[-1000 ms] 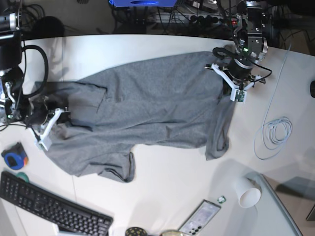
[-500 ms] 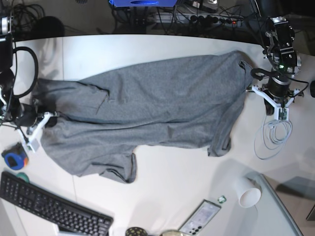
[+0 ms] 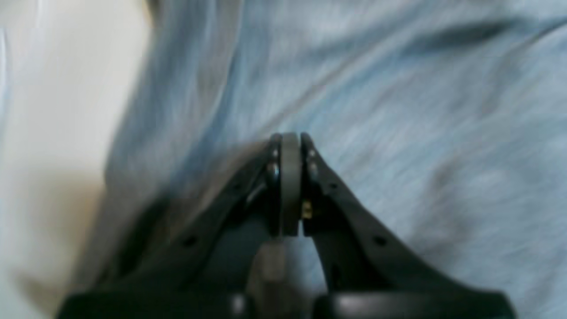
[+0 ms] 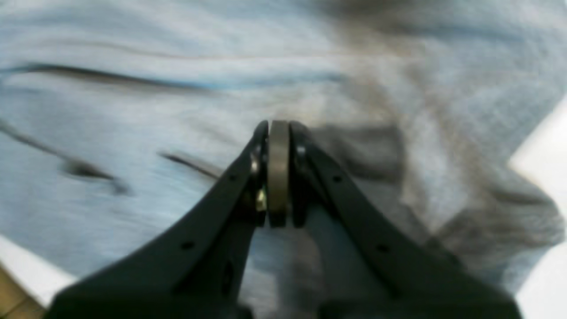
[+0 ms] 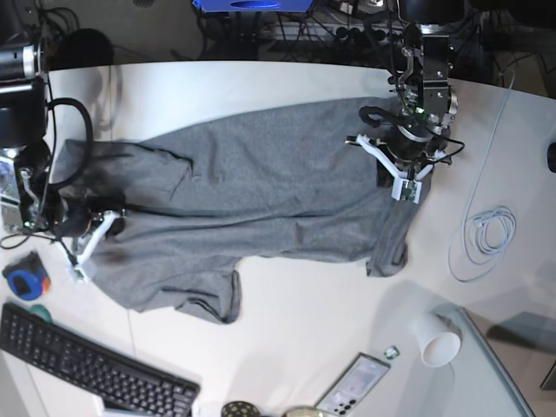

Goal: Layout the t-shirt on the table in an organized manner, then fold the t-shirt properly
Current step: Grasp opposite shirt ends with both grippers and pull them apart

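The heather-grey t-shirt [image 5: 261,191] lies spread sideways across the white table [image 5: 304,304], wrinkled, with one sleeve folded under at the front [image 5: 217,300]. My left gripper [image 5: 395,169] is over the shirt's right end, jaws shut with no cloth gathered at the tips. The left wrist view shows it [image 3: 291,137] closed against the fabric [image 3: 398,110], with bare table [image 3: 53,110] to the left. My right gripper [image 5: 95,228] is shut at the shirt's left edge. In the right wrist view it [image 4: 278,124] is closed over lightly wrinkled cloth [image 4: 133,102].
A black keyboard [image 5: 87,365] and a blue round object [image 5: 24,282] sit at the front left. A coiled white cable [image 5: 486,234], a paper cup [image 5: 437,340] and a phone [image 5: 352,385] lie at the right and front. Cables crowd the dark far edge.
Half a second ago the left gripper was out near the right table edge, off the shirt. It has since moved back left, the right gripper has moved inward, and the cloth has hardly changed.
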